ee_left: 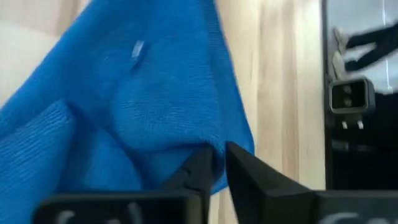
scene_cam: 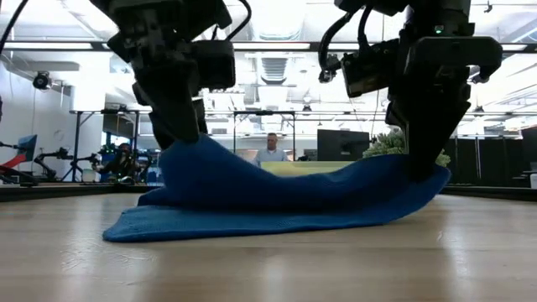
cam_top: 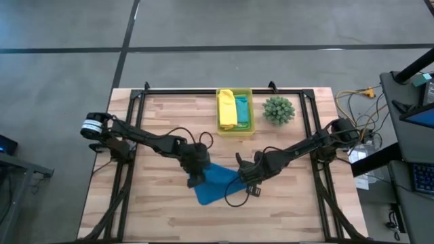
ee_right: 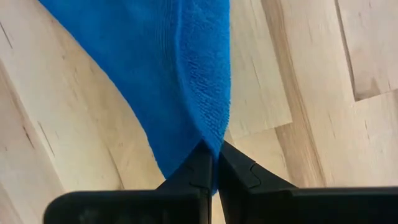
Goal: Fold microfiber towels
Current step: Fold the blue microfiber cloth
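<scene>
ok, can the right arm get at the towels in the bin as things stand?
Probably not yet: the right gripper is shut on the blue towel, as is the left gripper. The path to the bin looks clear, but it must let go first.

Overhead looks down; low camera level, close; both share blue towel [cam_top: 215,183].

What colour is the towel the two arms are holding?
Royal blue towel, plain, no pattern; clearest in the right wrist view.

Two dark jointed arms [cam_top: 156,141] with looping black cables.
</scene>
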### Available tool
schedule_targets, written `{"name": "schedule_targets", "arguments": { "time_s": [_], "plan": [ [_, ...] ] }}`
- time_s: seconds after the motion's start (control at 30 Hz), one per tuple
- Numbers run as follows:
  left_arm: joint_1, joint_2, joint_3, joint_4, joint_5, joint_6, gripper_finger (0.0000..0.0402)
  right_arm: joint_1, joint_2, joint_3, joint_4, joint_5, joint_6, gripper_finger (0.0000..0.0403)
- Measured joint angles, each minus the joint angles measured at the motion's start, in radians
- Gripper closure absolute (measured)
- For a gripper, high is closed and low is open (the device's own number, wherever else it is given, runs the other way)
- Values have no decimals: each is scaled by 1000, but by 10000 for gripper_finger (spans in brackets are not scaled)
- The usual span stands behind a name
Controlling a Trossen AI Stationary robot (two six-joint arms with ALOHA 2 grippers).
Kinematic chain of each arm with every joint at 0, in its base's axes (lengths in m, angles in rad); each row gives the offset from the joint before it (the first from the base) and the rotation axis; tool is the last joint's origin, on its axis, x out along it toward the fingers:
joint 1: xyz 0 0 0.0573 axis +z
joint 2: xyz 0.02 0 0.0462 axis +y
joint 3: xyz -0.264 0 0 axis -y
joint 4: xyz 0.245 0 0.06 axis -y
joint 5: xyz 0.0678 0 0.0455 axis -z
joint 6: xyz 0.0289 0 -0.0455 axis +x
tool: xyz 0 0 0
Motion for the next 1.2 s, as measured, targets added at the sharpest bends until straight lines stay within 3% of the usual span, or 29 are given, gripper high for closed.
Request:
{"name": "schedule_targets", "arguments": {
  "time_s": [0.3,0.4,0.53,1.07,1.2],
  "plan": [
    [1,-48,-9,1,39,157,215,9,-13,-3,13,3,2,395],
    [1,-50,2,14,-40,174,181,9,-14,-3,25,2,8,395],
    [6,-37,3,17,-151,259,172,9,-14,-3,38,3,15,395],
    [13,198,94,22,-232,341,171,9,-14,-2,53,3,39,394],
    [5,241,132,-66,-235,343,178,13,-14,-2,52,3,50,394]
  ]
}}
